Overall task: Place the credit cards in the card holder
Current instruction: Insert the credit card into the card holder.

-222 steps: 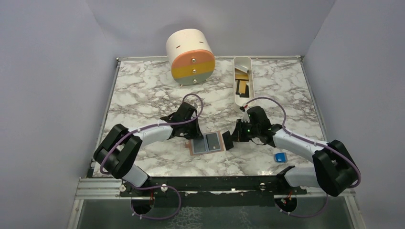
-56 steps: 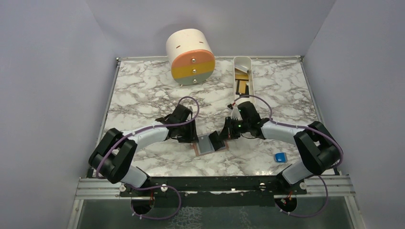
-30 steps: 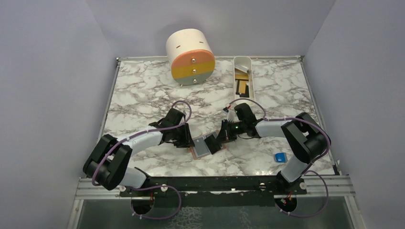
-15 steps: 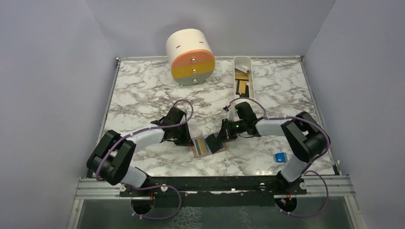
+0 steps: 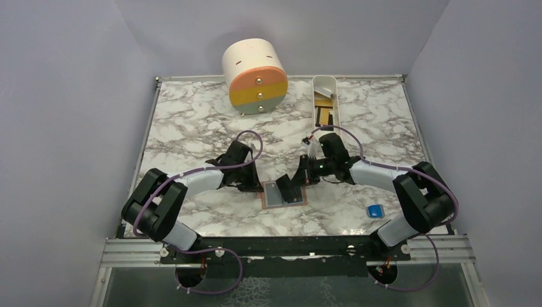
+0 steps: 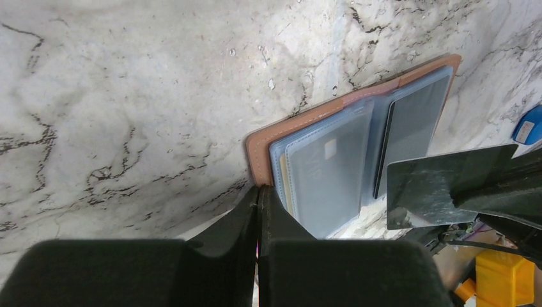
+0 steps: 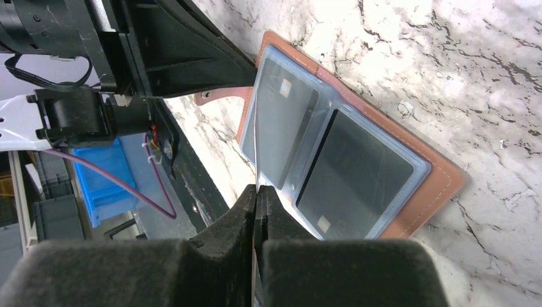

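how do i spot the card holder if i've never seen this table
On the marble table, look near the front edge, between the left gripper and right gripper. The card holder lies open there: tan-brown leather rim around clear sleeves holding dark cards, unlike the blue block or long white tray.

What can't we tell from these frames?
Whether left gripper grips card holder or only presses it: left wrist view, jaws cover contact; top view, too small.
Whether dark card in right gripper touches the holder: right wrist view, card edge-on; top view, too small.
Number of cards in white tray: top view, wall hides some.
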Action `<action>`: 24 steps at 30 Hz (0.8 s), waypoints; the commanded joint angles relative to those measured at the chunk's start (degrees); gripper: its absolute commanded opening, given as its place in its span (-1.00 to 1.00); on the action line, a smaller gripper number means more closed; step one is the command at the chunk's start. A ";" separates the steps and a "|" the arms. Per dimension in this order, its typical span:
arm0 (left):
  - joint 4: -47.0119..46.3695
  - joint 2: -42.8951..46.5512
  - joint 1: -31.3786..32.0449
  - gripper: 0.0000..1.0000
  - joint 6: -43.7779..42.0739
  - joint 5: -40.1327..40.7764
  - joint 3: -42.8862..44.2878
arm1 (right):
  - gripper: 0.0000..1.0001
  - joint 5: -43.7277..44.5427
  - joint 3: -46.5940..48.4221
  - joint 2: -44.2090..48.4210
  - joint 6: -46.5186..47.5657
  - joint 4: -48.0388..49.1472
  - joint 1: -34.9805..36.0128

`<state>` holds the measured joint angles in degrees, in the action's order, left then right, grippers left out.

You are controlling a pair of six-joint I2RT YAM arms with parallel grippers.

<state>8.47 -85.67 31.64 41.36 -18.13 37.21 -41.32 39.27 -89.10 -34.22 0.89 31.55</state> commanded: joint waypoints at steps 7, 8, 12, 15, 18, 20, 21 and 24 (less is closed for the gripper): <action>0.49 -3.45 0.27 -0.93 -2.60 2.49 0.41 | -0.98 3.03 -1.01 -0.07 -1.12 -1.36 0.20; 0.45 -3.39 0.29 -0.93 -2.60 2.49 0.41 | -0.98 3.29 -1.31 0.02 -1.12 -1.45 0.07; 0.57 -3.19 0.31 -0.94 -2.69 2.51 0.24 | -0.98 3.49 -2.10 0.36 -0.69 -2.03 -0.48; 0.58 -3.19 0.29 -0.94 -2.70 2.52 0.09 | -0.98 3.81 -2.54 -0.25 0.35 -2.90 -1.07; 0.34 -2.95 0.27 -0.94 -2.38 2.44 -0.09 | -0.98 3.67 -3.63 -0.08 0.44 -2.45 -1.87; 0.30 -2.69 0.27 -0.94 -2.22 2.38 -0.21 | -0.98 3.62 -4.16 0.18 0.42 -2.13 -2.12; 0.28 -2.62 0.27 -0.94 -2.24 2.32 -0.28 | -0.98 3.75 -4.37 0.16 0.46 -2.12 -2.30; 0.30 -2.71 0.31 -0.94 -2.19 2.32 -0.39 | -0.98 3.29 -4.85 -0.24 0.18 -1.21 -2.63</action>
<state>7.35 -87.05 31.62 40.56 -18.65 38.13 -38.76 35.42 -88.75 -34.63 -0.64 29.47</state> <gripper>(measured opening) 0.037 0.015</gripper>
